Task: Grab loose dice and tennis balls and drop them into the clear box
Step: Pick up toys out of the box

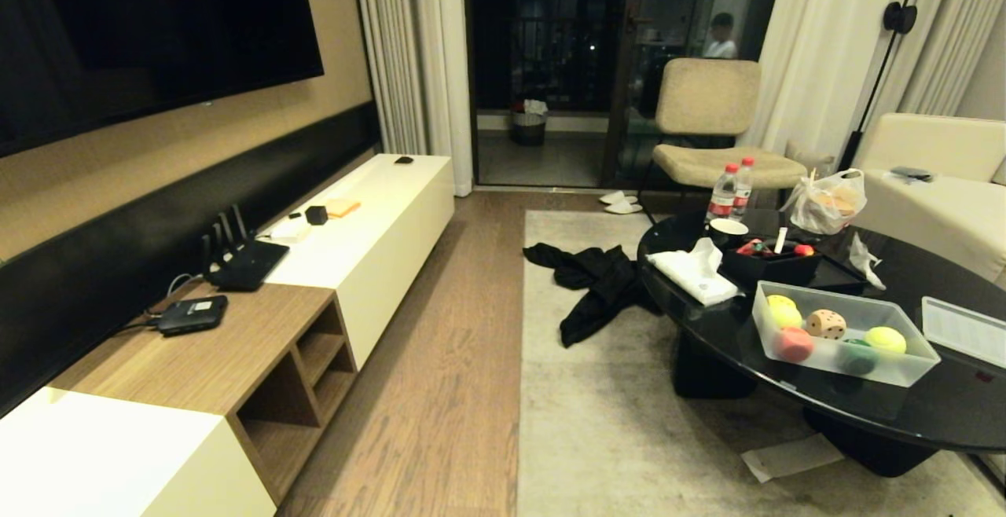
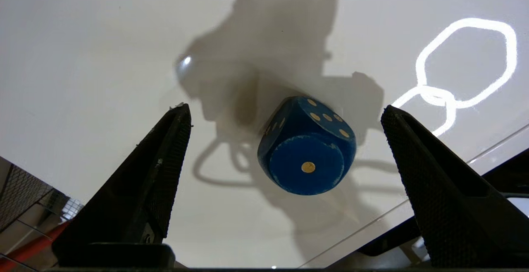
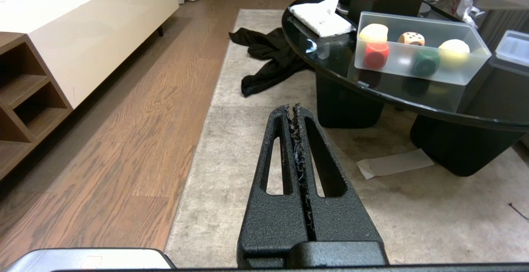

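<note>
Living room | glossy white surface (image 2: pixel 82 36) | blue die (image 2: pixel 308 156) resting

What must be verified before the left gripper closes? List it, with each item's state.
1. Left gripper jaws wide open: ok.
2. Blue die lies between the fingers, touching neither: ok.
3. Die at rest on the white glossy surface: ok.
4. Clear box uncovered, its lid set beside it on the black table: ok.
5. Room left in the box beside the tan die and tennis balls: ok.
6. Way from the left gripper to the box: cannot tell, the head view shows no arm.
</note>
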### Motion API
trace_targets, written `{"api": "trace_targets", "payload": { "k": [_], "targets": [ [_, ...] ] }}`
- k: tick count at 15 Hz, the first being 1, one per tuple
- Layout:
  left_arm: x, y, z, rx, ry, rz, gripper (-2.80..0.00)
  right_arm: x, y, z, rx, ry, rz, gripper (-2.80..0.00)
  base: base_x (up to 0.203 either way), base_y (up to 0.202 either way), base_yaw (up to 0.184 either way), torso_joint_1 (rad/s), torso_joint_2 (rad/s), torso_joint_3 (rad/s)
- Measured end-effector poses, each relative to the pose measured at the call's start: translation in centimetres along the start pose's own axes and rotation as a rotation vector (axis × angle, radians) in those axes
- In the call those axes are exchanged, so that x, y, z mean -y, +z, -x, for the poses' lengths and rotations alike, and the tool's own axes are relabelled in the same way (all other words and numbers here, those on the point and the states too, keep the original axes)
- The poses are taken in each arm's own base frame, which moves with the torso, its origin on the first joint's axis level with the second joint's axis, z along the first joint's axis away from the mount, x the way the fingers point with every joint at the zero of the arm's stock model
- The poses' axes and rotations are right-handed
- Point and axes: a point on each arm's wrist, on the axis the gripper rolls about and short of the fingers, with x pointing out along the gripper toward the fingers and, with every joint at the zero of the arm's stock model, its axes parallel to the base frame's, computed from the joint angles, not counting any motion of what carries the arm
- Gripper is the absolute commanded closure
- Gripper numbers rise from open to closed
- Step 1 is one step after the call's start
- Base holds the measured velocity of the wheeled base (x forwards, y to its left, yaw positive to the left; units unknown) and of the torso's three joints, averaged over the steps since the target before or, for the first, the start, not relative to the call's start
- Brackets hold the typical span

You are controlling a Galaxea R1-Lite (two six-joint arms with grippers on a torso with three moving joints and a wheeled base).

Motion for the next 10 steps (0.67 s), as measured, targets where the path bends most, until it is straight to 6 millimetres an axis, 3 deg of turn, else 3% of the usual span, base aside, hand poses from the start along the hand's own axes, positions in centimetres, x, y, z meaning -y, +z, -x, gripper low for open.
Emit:
{"api": "trace_targets", "payload": {
  "k": [10],
  "targets": [
    [1.4,-1.2,-2.7,-0.108,-0.062,-0.014,-2.8,0.0,0.0,0.0,0.0,0.0,0.0,0.0,0.0,0.0,0.0,0.0,0.0,0.0]
  ]
}}
